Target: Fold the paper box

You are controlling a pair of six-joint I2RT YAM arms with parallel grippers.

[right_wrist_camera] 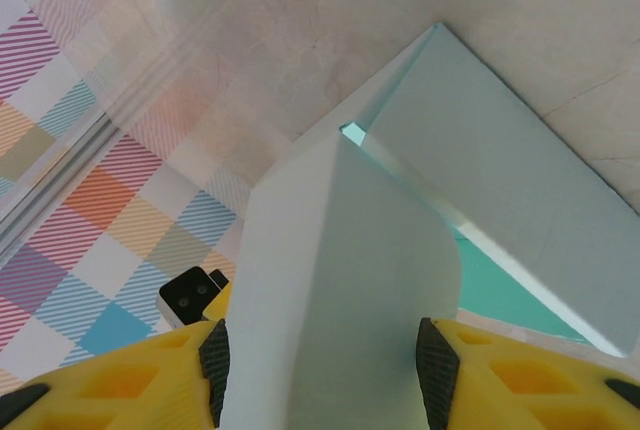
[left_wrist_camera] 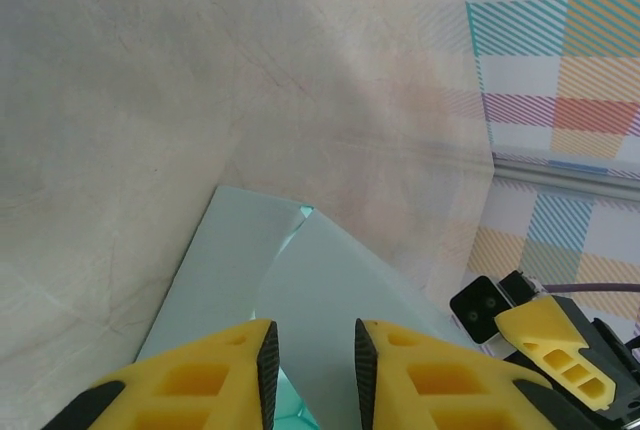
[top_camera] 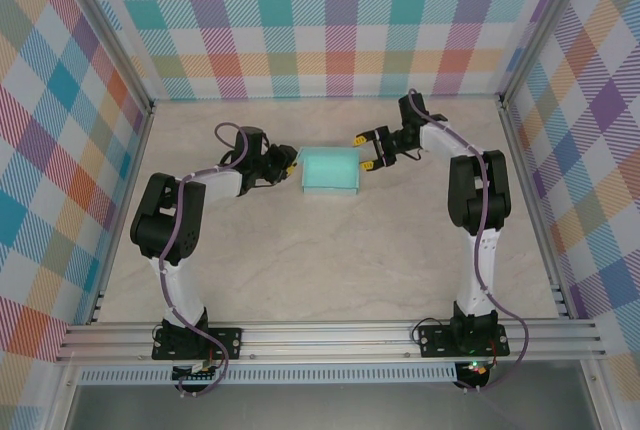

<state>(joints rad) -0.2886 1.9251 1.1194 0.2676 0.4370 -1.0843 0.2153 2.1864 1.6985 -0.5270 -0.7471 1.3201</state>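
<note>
At the far middle of the desk (top_camera: 330, 280), the pale blue paper box (top_camera: 330, 170) is lying between the two tools. The left tool (top_camera: 291, 164) is straddling the box's raised left flap with a narrow gap, the right tool (top_camera: 365, 151) is standing wider around the right flap, and I cannot tell whether either is pinching.

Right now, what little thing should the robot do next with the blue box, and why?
Probably squeeze shut on the end flaps. The left fingers and right fingers sit at opposite ends of the box, both open, each with a raised flap between them. Gripping first should make folding those flaps possible.
</note>
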